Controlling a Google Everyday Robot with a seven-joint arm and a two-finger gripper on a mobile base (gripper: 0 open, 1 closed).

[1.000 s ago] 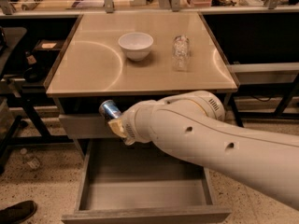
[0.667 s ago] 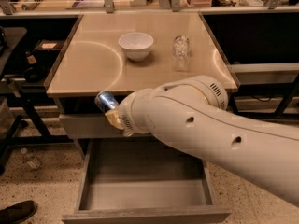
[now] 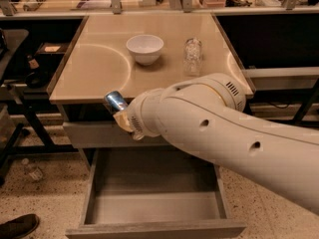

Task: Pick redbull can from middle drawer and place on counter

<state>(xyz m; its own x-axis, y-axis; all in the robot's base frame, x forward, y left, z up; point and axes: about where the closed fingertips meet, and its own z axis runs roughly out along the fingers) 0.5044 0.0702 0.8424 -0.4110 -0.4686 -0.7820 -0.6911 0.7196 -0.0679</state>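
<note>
The redbull can (image 3: 115, 101), blue and silver, is tilted and held up at the front edge of the beige counter (image 3: 94, 71). My gripper (image 3: 121, 115) is shut on its lower end, at the tip of the big white arm (image 3: 224, 133) that comes in from the right. One yellowish fingertip (image 3: 122, 120) shows under the can. The middle drawer (image 3: 154, 205) stands pulled open below, with a bare grey floor.
A white bowl (image 3: 144, 48) and a clear bottle (image 3: 192, 56) stand on the counter's far half. A closed grey drawer front (image 3: 92, 133) sits above the open drawer. A shoe (image 3: 17, 225) and a small bottle (image 3: 31, 169) are on the floor at left.
The arm has lifted the can a little higher and slightly left, from in front of the upper drawer front to the counter's front edge.
</note>
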